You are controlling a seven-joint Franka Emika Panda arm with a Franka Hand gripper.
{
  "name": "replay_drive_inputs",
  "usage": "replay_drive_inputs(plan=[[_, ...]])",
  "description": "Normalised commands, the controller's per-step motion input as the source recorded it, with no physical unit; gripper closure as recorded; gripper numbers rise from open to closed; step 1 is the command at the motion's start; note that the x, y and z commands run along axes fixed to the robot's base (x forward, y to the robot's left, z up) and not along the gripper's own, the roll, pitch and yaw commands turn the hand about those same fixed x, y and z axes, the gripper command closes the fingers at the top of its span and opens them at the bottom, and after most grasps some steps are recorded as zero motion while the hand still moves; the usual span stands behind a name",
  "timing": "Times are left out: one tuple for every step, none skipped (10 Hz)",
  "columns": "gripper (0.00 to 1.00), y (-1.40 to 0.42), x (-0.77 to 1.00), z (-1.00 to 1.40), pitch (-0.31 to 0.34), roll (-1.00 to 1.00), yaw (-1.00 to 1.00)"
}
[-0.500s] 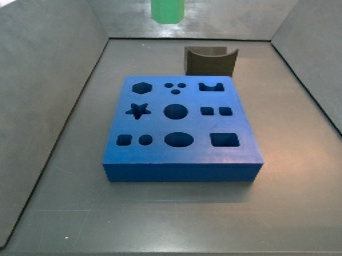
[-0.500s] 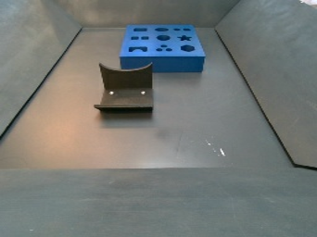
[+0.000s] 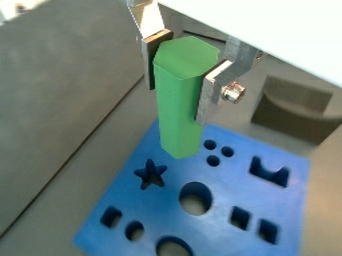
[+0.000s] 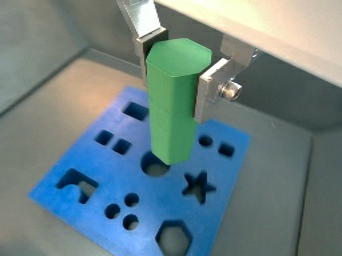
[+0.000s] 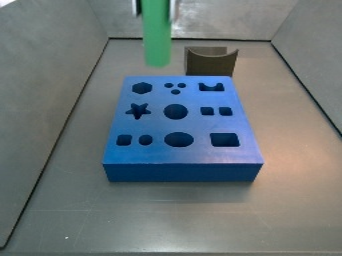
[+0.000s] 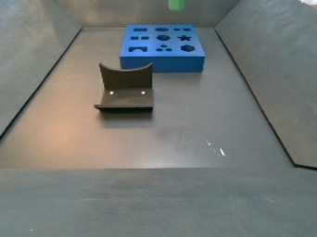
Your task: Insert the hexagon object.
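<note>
The green peg is held upright, its long axis vertical and its lower end pointing down at the blue block; its upper end is clamped between the fingers of the gripper; it hangs clear above the block's far part.

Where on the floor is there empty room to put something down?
The widest bare floor lies on the near side of the dark grey curved piece, away from the blue block. Narrow strips run between block and walls. Above the block it is crowded: the gripper holds the green hexagon object there.
</note>
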Motion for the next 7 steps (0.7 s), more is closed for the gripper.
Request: replay_drive_inputs(plan=[[1.0, 0.66, -0.4, -1.0, 0.0, -0.01, -0.37], [1.0, 0.73, -0.45, -1.0, 0.0, 0.0, -0.27], [1.0, 0.68, -0.39, -1.0, 0.0, -0.03, -0.29], [1.0, 0.25, -0.19, -0.68, -0.107, -0.19, -0.54], [1.0, 0.12, 0.0, -0.34, -0.076, -0.31, -0.59], [1.0, 0.07, 0.16, 0.0, 0.006, -0.21, -0.2], [1.0, 0.07, 0.0, 0.0, 0.0, -0.06, -0.02]])
